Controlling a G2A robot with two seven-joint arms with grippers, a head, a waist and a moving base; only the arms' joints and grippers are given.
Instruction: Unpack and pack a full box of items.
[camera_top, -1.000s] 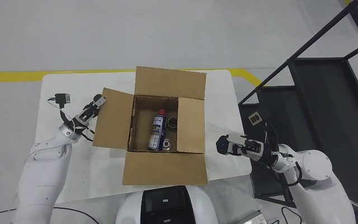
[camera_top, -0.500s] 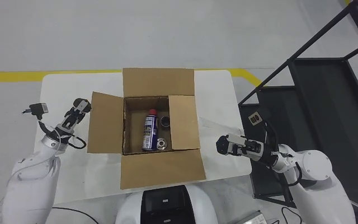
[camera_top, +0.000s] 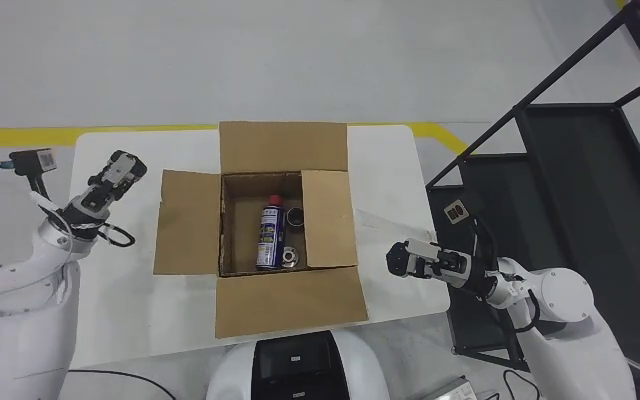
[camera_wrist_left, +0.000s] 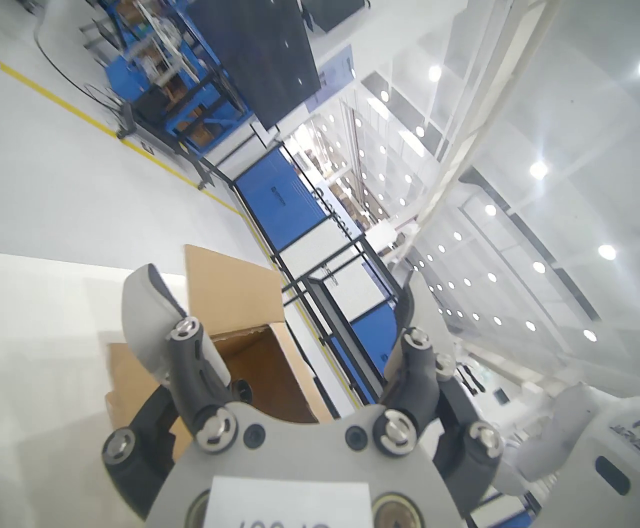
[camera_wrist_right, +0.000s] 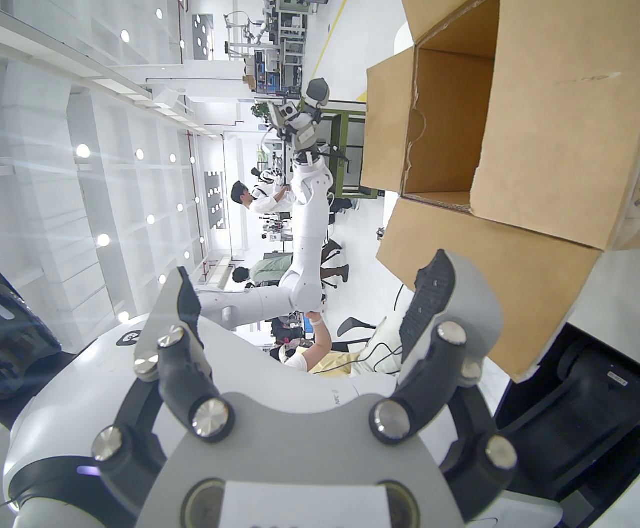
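The cardboard box (camera_top: 283, 147) sits flaps-out in the middle of the desk (camera_top: 135, 300), with a blue spray can (camera_top: 268, 238) lying inside next to a couple of small round bits (camera_top: 296, 216) I can't really make out. Left jaws are spread open and empty near the desk's left edge. Right jaws are open too, holding nothing, over by the right edge.

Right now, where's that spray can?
In the top view, the spray can lies inside the open cardboard box, toward its left wall, beside a small dark round object.
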